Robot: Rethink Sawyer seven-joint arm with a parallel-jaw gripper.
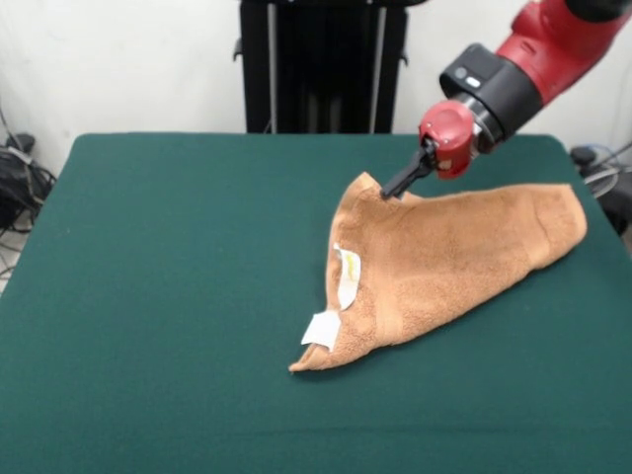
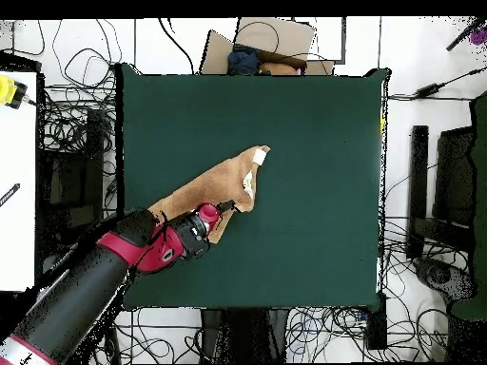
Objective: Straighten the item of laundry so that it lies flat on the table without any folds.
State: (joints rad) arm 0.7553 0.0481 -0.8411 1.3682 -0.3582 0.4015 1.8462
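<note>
The towel (image 1: 449, 267) lies folded over itself toward my counter's (image 1: 168, 296) right in the front view, tags (image 1: 336, 296) showing. My gripper (image 1: 393, 188) sits at its far corner; it's pinching. A shallow catch might slip and deepen the fold. Overhead shows the arm (image 2: 86, 285) covering part of the towel.

Gripper (image 1: 395, 188) fingers at the towel (image 1: 454, 262) peak: closed on it. Arm (image 2: 143, 249) overhead covers the towel's end beneath it. Print on the towel's tags (image 1: 348, 276) illegible.
</note>
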